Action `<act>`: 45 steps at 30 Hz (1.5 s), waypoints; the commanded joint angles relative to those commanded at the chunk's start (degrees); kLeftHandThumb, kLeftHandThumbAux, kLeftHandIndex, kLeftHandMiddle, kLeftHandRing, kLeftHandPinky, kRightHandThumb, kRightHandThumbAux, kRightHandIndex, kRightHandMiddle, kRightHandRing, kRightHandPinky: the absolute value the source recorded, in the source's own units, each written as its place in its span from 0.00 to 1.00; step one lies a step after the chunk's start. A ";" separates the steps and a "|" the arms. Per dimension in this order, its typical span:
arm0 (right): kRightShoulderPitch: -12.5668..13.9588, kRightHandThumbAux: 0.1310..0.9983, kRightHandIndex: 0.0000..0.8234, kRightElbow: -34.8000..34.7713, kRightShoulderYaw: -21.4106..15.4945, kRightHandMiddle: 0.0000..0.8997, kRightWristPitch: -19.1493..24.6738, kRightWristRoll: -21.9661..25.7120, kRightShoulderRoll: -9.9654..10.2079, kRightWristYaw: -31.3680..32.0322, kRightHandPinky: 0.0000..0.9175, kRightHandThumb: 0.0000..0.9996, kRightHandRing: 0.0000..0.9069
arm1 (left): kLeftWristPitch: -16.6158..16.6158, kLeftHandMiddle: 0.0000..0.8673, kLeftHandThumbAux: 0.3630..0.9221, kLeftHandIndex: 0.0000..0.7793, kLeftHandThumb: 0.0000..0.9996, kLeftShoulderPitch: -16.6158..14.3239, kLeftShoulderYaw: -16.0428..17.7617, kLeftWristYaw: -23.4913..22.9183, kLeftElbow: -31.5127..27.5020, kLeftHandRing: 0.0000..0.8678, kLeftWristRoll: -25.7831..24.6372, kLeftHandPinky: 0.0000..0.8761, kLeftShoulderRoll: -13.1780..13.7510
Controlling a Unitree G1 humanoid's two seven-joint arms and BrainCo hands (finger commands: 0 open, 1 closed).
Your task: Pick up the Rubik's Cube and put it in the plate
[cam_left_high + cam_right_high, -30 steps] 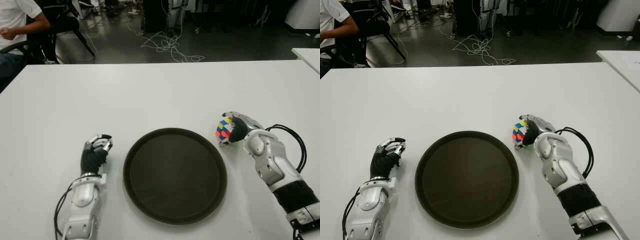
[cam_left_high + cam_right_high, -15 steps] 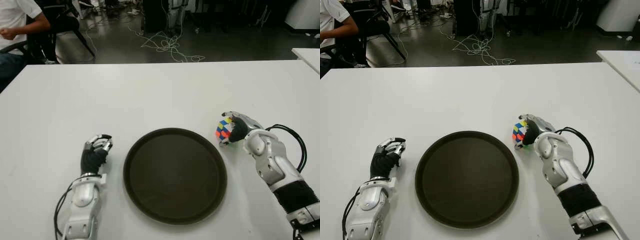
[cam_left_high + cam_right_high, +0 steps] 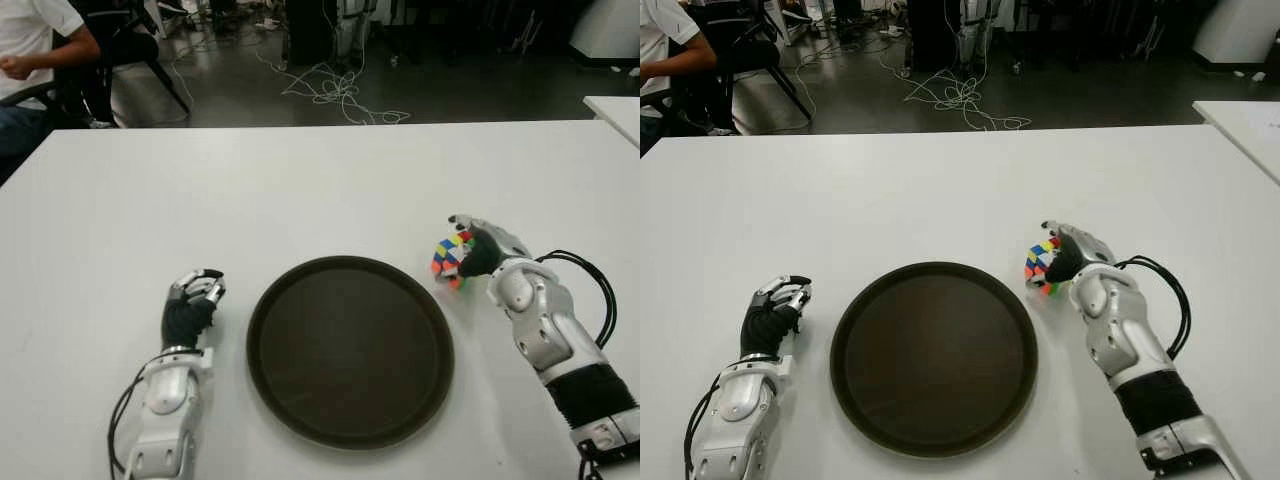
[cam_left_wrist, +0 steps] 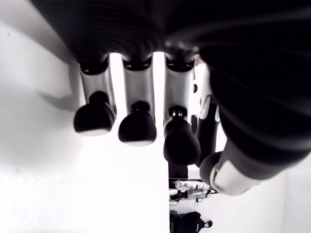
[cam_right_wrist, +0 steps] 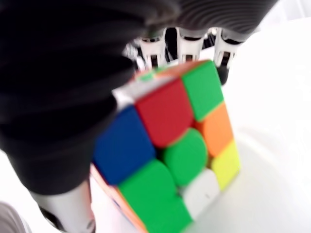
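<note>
My right hand (image 3: 468,248) is closed around the Rubik's Cube (image 3: 448,259), a small multicoloured cube held just off the right rim of the dark round plate (image 3: 350,350). The right wrist view shows the Rubik's Cube (image 5: 170,150) up close, tilted, with my fingers (image 5: 187,46) wrapped behind it. The cube rests on the white table (image 3: 300,190). My left hand (image 3: 192,300) shows to the left of the plate, its fingers (image 4: 138,126) curled with nothing in them.
A second white table (image 3: 615,110) stands at the far right. Beyond the table's far edge are a seated person (image 3: 30,50) at the far left, chairs and loose cables (image 3: 335,90) on the dark floor.
My right hand has moved and tilted a little with the cube in it. The left hand has not moved.
</note>
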 joint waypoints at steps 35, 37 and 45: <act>0.76 0.69 0.52 0.84 -2.46 0.78 -3.47 4.54 1.64 -5.57 0.80 0.69 0.79 | 1.59 0.95 0.61 0.57 0.71 0.14 -0.01 0.18 -1.19 0.96 -0.15 0.94 -0.21; 0.73 0.69 0.52 0.92 -2.39 0.79 -3.62 4.47 1.57 -5.67 0.80 0.69 0.79 | 1.39 0.95 0.61 0.57 0.71 0.10 -0.03 0.11 -1.01 0.96 -0.09 0.94 -0.11; 0.64 0.69 0.52 1.37 -2.06 0.79 -4.30 4.06 1.22 -6.14 0.81 0.69 0.80 | 1.54 0.94 0.61 0.57 0.71 0.05 0.18 0.57 -0.96 0.95 -0.23 0.93 -0.42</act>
